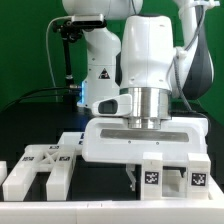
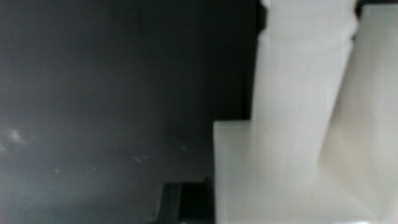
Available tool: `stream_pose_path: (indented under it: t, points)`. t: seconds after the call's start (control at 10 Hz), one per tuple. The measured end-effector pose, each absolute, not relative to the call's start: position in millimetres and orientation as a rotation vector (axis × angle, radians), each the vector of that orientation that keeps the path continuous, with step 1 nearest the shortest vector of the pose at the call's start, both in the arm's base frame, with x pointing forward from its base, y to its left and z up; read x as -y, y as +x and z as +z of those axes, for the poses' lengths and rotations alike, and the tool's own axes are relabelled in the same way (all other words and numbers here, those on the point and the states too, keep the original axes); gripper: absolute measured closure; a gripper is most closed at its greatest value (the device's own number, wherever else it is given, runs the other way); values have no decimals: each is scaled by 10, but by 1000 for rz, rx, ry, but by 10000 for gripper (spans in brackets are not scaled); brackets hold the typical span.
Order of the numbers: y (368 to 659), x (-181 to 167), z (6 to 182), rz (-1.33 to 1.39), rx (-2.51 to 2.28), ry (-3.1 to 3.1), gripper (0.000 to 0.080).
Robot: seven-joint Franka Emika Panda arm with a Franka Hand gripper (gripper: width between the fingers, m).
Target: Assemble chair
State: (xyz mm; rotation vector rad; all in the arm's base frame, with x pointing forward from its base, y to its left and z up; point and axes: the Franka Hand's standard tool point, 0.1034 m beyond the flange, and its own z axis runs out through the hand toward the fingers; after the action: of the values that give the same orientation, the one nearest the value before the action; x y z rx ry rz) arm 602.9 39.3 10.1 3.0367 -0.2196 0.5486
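The chair (image 1: 47,162) is in loose, chunky white plastic pieces, marked with black-and-white square tags, on a black table (image 1: 30,125). At the exterior view's left lies a slotted piece with prongs toward the camera and tags on its upper face. A plain block (image 1: 14,177) sits just beside it at the frame edge. At the exterior view's right, in the foreground, one piece stands with two tagged uprights, one (image 1: 150,177) near the middle and one (image 1: 198,179) near the edge. Each shows a tag on its front.

The white arm (image 1: 145,60) fills the middle of the exterior view. It reaches down at a slant, its broad hand low over the table just behind the two uprights. The gripper (image 1: 132,180) has its jaws drawn together to a narrow slit. Neither view shows whether anything is pinched between them.

The exterior view alone shows the arm and the spread of pieces. The wrist view is blurred and close. It shows dark table, a tall white post (image 2: 302,90) rising from a wider white base (image 2: 267,170), and a dark finger (image 2: 180,203) at the edge, just beside that base. No tags can be made out there, and I cannot tell which exterior-view piece this is.
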Motion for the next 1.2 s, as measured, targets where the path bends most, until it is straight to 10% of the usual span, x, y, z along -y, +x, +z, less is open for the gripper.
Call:
stream_pose_path:
  t: [0.7, 1.2]
  points:
    - [5752, 119, 303, 487, 7, 3016, 765]
    - [5527, 304, 674, -156, 28, 3183, 765]
